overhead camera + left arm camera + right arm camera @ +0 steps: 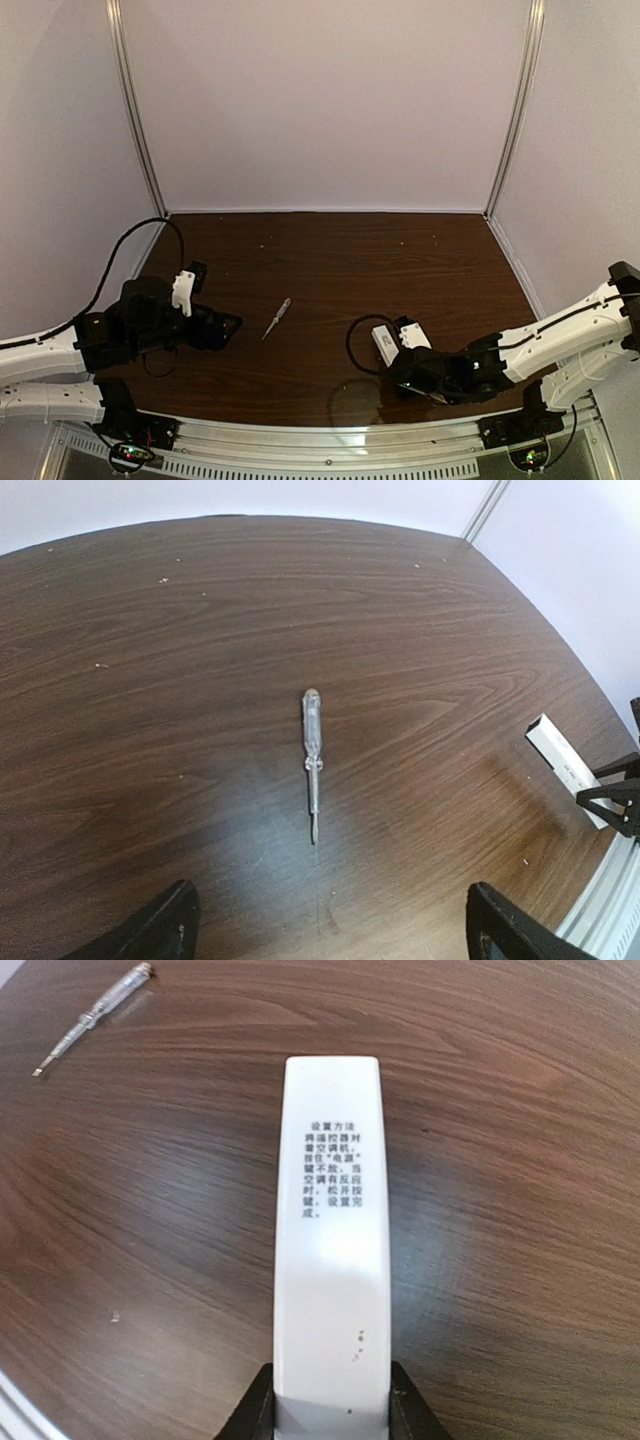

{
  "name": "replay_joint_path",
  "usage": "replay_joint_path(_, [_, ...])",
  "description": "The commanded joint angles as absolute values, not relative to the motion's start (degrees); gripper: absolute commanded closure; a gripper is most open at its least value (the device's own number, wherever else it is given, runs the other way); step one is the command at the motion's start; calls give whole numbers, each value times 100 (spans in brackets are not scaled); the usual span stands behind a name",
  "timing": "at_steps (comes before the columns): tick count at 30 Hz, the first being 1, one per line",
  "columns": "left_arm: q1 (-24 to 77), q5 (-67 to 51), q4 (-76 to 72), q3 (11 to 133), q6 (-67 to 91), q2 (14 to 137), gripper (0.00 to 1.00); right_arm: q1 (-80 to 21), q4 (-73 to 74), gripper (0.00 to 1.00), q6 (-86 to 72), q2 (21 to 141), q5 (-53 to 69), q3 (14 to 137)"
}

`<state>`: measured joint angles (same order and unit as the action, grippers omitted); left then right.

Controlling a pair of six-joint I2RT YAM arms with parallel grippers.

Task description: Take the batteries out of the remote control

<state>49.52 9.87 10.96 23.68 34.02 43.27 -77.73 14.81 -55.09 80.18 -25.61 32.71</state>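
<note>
The remote control, a long white bar with printed text on its upper face, is held up above the dark wooden table. My right gripper is shut on its near end, one black finger pressed against each long side. The top view has the remote control at the right front, sticking out of the right gripper. The remote control also appears at the right edge of the left wrist view. My left gripper hangs open and empty at the left. The batteries are hidden.
A thin pale-handled screwdriver lies on the table between the two arms, just ahead of the left gripper's fingers and at the far left of the right wrist view. White walls enclose the table at the back and sides.
</note>
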Motion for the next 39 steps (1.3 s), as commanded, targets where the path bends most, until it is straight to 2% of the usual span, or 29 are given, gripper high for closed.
replay_joint_path(1, [4981,363,474,2131,3175,4189,6,-7673,917,91,-4588,7456,-2190,3382])
replay_joint_path(6, [4992,-279,-41,1919,3064,4105,8,-7605,448,90,-3438,6997,-1446,3409])
replay_joint_path(11, [5054,-740,-736,1718,2944,4202,8,-7350,723,91,-2326,6632,-960,3794])
replay_joint_path(14, [5122,-824,-971,1744,2890,4388,9,-7160,806,97,-1775,6560,-853,4062])
replay_joint_path(19, [5124,-516,-1392,1753,2850,4718,6,-6893,472,99,-1154,6619,-976,4122])
replay_joint_path(21, [5123,-289,-1815,1626,2770,4812,3,-6672,509,100,-1016,6700,-651,4191])
replay_joint_path(25, [5124,-130,-2885,1364,2633,5018,3,-6093,632,100,-710,6843,575,4328])
replay_joint_path(28, [5116,-188,-2989,1521,2356,5315,2,-5861,733,100,-491,6985,1311,4465])
replay_joint_path(33, [5123,-2129,-3517,1863,1388,6117,3,-5814,866,100,-238,7205,2184,4752])
replay_joint_path(39, [5124,-3258,-4315,1788,1169,6693,6,-5819,1101,100,-79,7419,2663,4921])
